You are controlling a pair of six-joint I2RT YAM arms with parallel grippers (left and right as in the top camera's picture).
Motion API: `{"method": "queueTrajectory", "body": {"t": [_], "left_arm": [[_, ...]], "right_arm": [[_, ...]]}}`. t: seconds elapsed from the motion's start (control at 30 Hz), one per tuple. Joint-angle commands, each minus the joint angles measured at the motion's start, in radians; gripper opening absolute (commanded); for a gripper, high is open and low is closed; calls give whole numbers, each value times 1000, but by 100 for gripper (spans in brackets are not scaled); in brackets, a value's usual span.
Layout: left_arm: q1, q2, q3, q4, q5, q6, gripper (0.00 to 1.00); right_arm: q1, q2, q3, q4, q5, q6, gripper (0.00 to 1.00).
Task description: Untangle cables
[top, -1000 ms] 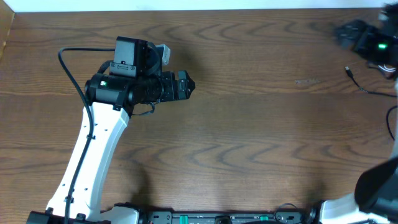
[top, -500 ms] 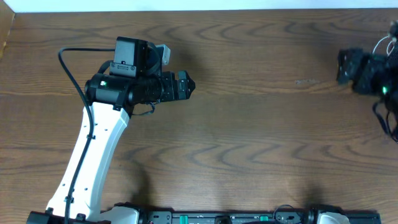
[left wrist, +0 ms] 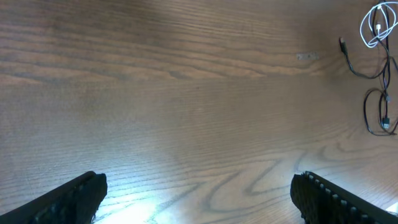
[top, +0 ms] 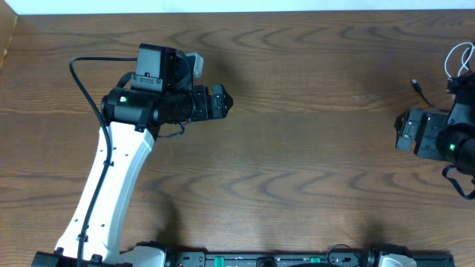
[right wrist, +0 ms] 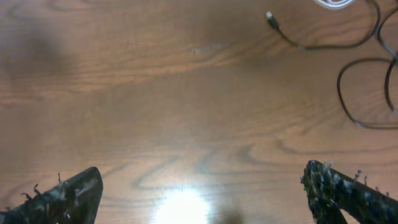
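Seems best to reach with the right gripper (right wrist: 200, 179), spread wide and empty near the right edge, toward the far right corner for the cables (right wrist: 272, 19) looped there, well apart from the equally open left gripper (top: 225, 101).

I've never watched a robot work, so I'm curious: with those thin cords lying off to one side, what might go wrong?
The white cable and black cable seem to cross, so the open right hand might pinch both and tighten the tangle. They lie at the edge of the overhead view; a nudge could push them out of sight. The left hand sits far across the table, likely too far to help.
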Motion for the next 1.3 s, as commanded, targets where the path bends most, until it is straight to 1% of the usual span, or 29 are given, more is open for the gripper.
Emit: {"method": "queueTrajectory", "body": {"t": [0.0,0.03,0.13,0.2,0.27,0.3,0.47,0.57,0.7,0.9,1.0,1.1,1.27], "left_arm": [[2,-11,-3,0,-13,10,99],[2,-11,-3,0,-13,10,99],[2,-11,-3,0,-13,10,99],[2,-11,-3,0,-13,10,99],[2,-11,-3,0,-13,10,99],[2,-11,-3,0,-13,10,99],[2,-11,-3,0,-13,10,99],[2,-11,-3,0,-13,10,99],[2,-11,-3,0,-13,10,99],[2,-11,-3,0,-13,10,99],[2,-11,-3,0,-13,10,99],[2,-11,-3,0,-13,10,99],[2,-11,-3,0,-13,10,99]], "right_arm": [[6,-4,5,-24,8,-9,99],[6,-6,3,-18,8,-7,99],[6,-45,-44,117,5,1,99],[6,-93,-121,245,-12,2,99],[6,-151,-227,389,-31,2,99],[6,-203,-327,525,-41,2,99],[6,-381,-685,920,-108,0,99],[13,-470,-851,1071,-137,-51,99],[62,-603,-1051,1197,-139,-165,99],[77,-787,-1318,1376,-139,-177,99],[89,-877,-1419,1435,-138,-177,99],[101,-957,-1497,1457,-134,-182,99],[102,-1033,-1585,1497,-134,-182,99]]}}
